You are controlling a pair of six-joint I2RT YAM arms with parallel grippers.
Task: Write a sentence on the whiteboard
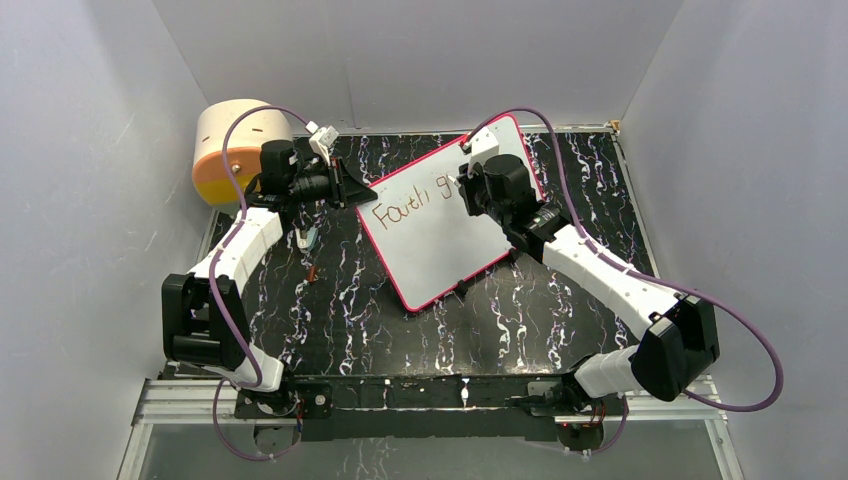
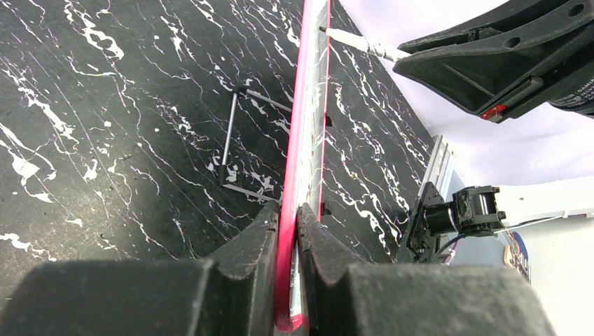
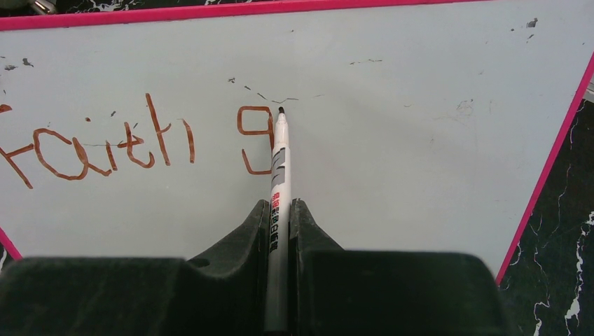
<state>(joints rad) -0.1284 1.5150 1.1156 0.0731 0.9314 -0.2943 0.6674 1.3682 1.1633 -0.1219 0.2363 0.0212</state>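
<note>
The whiteboard [image 1: 440, 255], white with a pink-red frame, lies slanted across the middle of the black marbled table. My left gripper [image 1: 350, 188] is shut on its upper left corner; in the left wrist view the fingertips [image 2: 288, 210] pinch the pink frame [image 2: 301, 105] edge-on. My right gripper [image 1: 470, 190] hangs over the board's upper part, shut [image 3: 280, 204] on a white marker [image 3: 280, 175]. Its dark tip touches the board beside the top right of a "g". The sentence [image 3: 133, 140] reads "Faith g" in brownish-red strokes, also legible from above [image 1: 405, 205].
A round tan-and-orange drum [image 1: 235, 150] stands at the back left, close behind my left arm. Two small loose items [image 1: 308, 238] lie on the table left of the board. A thin wire stand [image 2: 228, 140] sticks out under the board. White walls enclose the table.
</note>
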